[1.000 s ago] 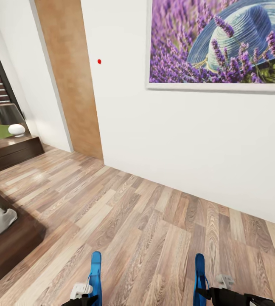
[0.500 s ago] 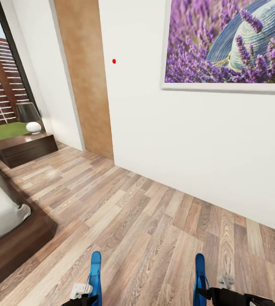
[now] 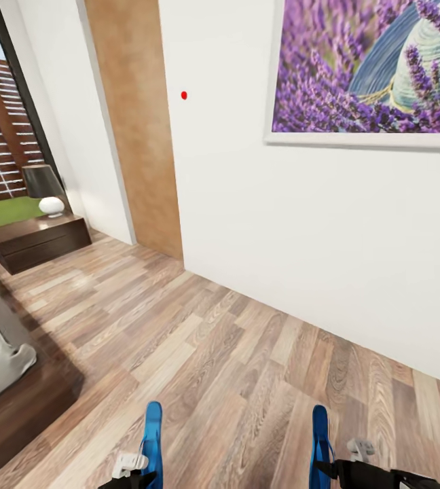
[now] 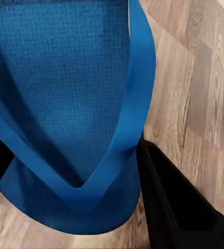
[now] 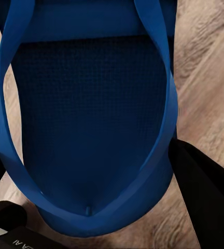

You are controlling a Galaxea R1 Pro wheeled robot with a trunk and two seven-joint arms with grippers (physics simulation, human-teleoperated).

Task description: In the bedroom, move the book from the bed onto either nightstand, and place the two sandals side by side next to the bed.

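gripping one sandal [image 4: 65, 104] per end effector [image 4: 70, 171]

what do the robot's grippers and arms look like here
Left gripper: pale grey-white block on a black body. Right gripper: black, with a small grey fitting and a black forearm. In the wrist views the fingers are matte black and wedge-shaped; faint white lettering marks the right gripper's housing.

View has swung left — nightstand [image 3: 35, 240] and bed [image 3: 16, 380] sit farther right.
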